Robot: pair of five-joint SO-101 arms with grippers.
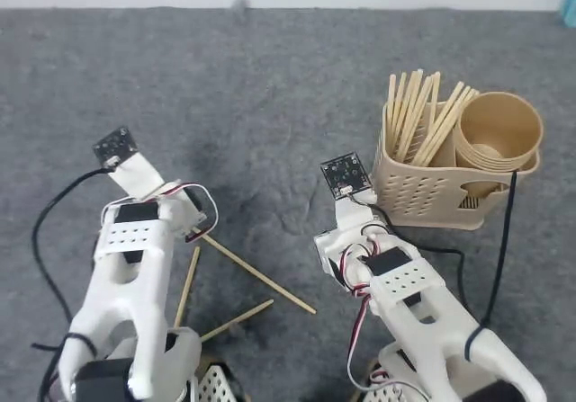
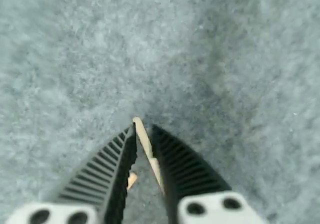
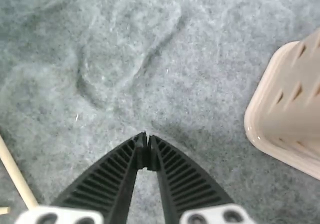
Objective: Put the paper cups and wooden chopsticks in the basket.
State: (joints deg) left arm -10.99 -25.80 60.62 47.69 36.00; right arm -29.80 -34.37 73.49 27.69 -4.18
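In the high view, toward six o'clock, the long chopstick (image 1: 261, 278) has its upper end hidden under the left arm (image 1: 135, 240). Between two and three o'clock, the cups (image 1: 498, 132) have their lower parts behind the basket (image 1: 423, 195) wall. In the right wrist view, the picture's edge cuts off the basket and a chopstick (image 3: 15, 176).

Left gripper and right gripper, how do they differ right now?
The left gripper is slightly open over a chopstick, which sits between its fingers; the right gripper is shut with its fingertips touching and nothing between them. The right gripper has the basket close beside it; the left gripper has grey mat around it. Both have black ribbed fingers and point down at the mat.
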